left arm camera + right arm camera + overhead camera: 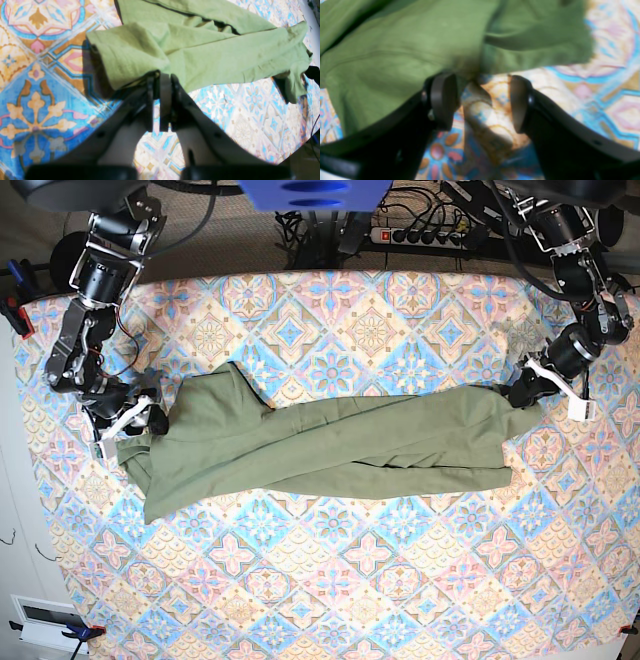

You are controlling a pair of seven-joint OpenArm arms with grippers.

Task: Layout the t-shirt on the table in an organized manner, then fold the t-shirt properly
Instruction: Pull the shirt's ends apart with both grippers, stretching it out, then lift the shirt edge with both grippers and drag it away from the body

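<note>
The t-shirt [320, 445] is seen in the base view stretched as a long twisted band across the middle of the table [380, 580], from centre left to centre right of the frame. The full extent of the garment is shown only there; each wrist view gives one end.

The left gripper [522, 392] is at the band's right end in the base view, small and dark, with jaw state not readable there. In the left wrist view the left gripper [160, 77] is shown with jaws drawn narrow, pinched on the lower edge of the green fabric [200, 55] at centre frame. A rolled sleeve or hem end is seen at upper left of that frame, and folds run to the upper right.

The right gripper [150, 420] is at the band's left end in the base view, with contact not resolvable there. In the right wrist view the right gripper [480, 100] is shown with jaws spread wide and patterned tablecloth [595, 87] visible between the pads. The left-hand pad [442, 100] lies against or just under the cloth edge; the other pad stands apart from the fabric. That frame is blurred, so exact contact cannot be told.
</note>
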